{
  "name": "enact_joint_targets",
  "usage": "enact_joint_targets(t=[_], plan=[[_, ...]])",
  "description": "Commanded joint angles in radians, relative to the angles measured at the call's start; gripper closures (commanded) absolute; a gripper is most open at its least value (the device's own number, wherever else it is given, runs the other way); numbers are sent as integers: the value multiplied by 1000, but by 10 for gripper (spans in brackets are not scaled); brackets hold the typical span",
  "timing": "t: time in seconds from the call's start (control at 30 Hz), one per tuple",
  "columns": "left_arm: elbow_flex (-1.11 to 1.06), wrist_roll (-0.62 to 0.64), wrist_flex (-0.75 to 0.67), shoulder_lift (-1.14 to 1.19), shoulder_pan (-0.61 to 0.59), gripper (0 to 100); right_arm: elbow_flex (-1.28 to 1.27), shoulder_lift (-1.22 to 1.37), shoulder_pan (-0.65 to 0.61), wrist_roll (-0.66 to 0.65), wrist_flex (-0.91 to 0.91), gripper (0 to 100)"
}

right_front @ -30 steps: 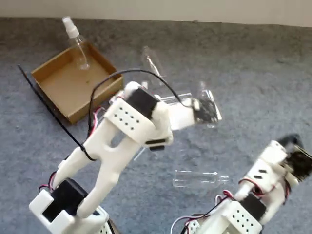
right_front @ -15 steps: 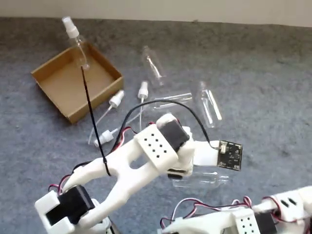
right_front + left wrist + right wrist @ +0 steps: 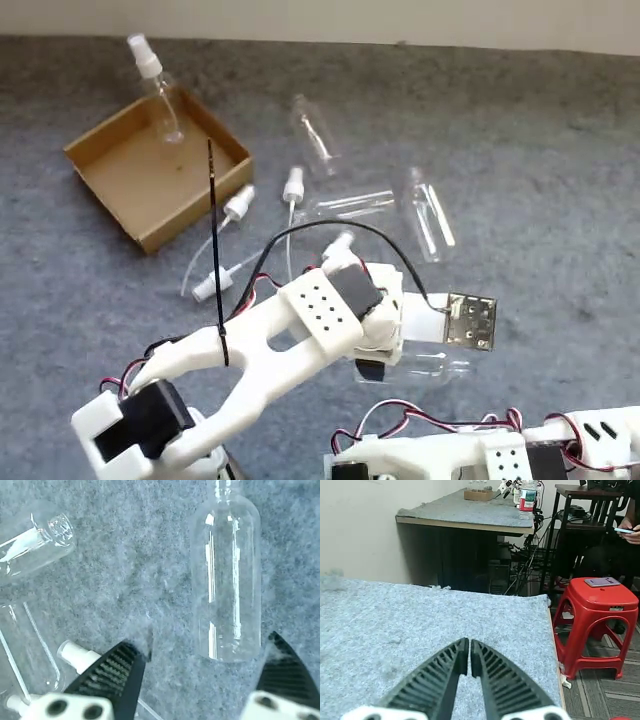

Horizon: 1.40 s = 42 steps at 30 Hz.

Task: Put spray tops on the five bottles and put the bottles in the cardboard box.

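Grey felt table (image 3: 560,150); left claw (image 3: 205,647) wide above bottle (image 3: 227,570); right claw (image 3: 469,643) closed.

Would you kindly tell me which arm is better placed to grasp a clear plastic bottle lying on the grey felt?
Left. The left gripper is open just over a clear plastic bottle. The right gripper is shut, facing bare grey felt and the table's edge.

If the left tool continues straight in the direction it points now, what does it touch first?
Most likely the clear bottle lying on the grey carpet, directly ahead of the open left tool; the gap to it is hard to judge.
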<state>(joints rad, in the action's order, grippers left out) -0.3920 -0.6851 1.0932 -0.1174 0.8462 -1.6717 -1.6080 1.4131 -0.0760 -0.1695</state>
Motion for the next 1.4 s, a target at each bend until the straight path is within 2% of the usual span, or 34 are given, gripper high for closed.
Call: enact_joint_targets(t=[0.0,0.2,0.43,0.5,0.63,0.7,1.13,1.27,1.37], plan=[[-53,-6,-106,-38,41,687,-105,-12,13,-9,15,993],[-154,-5,-222,-38,96,691,-105,-12,12,-9,15,993],[-257,-3,-367,-36,67,697,-105,-5,12,-9,15,993],[-268,-3,-381,-36,62,739,-105,-5,12,-9,15,993],[-269,-3,-385,-36,61,867,-105,-5,13,-9,13,993],[-271,-3,-385,-36,61,891,-105,-5,13,-9,13,993],[-272,-3,-377,-42,61,896,-105,-5,13,-9,13,993],[-263,-3,-290,-47,38,896,-105,-4,13,-9,13,993],[-262,-6,-279,-50,7,891,-105,-10,13,-9,-7,993]])
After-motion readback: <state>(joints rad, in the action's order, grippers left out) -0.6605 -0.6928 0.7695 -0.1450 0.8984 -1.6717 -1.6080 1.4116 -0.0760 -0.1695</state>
